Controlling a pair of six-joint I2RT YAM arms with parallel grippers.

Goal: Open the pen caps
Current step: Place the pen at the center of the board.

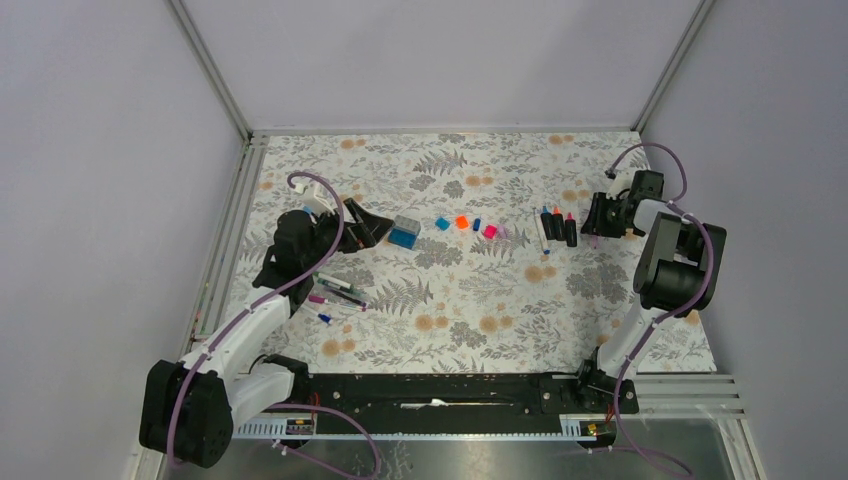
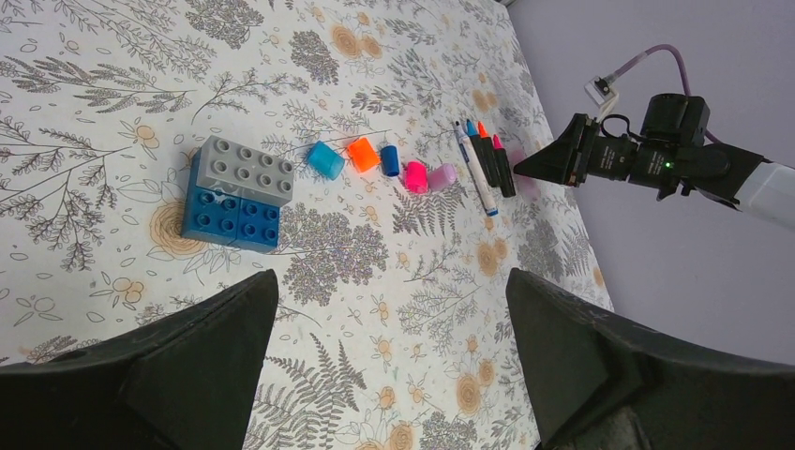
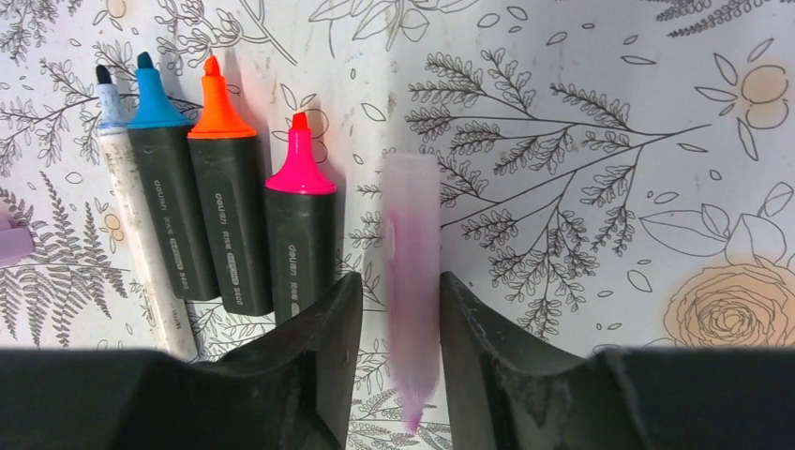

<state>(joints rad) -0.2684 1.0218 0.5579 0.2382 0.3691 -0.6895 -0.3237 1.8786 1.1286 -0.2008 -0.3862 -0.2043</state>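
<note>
Several loose pen caps lie in a row mid-table: light blue (image 2: 326, 159), orange (image 2: 363, 154), dark blue (image 2: 389, 160), pink (image 2: 415, 176) and lilac (image 2: 442, 176); the row also shows from above (image 1: 461, 221). To their right lie a thin white pen (image 3: 141, 234) and three uncapped highlighters with blue (image 3: 169, 187), orange (image 3: 225, 197) and pink (image 3: 300, 234) tips. My right gripper (image 3: 400, 281) is open just right of them, with a blurred uncapped purple pen (image 3: 412, 253) loose between its fingers. My left gripper (image 2: 389, 281) is wide open and empty, left of the caps.
A blue-and-grey brick block (image 2: 234, 192) sits between the left gripper and the cap row. Several more thin pens (image 1: 335, 290) lie near the left arm. The enclosure walls stand close behind the right gripper (image 1: 597, 222).
</note>
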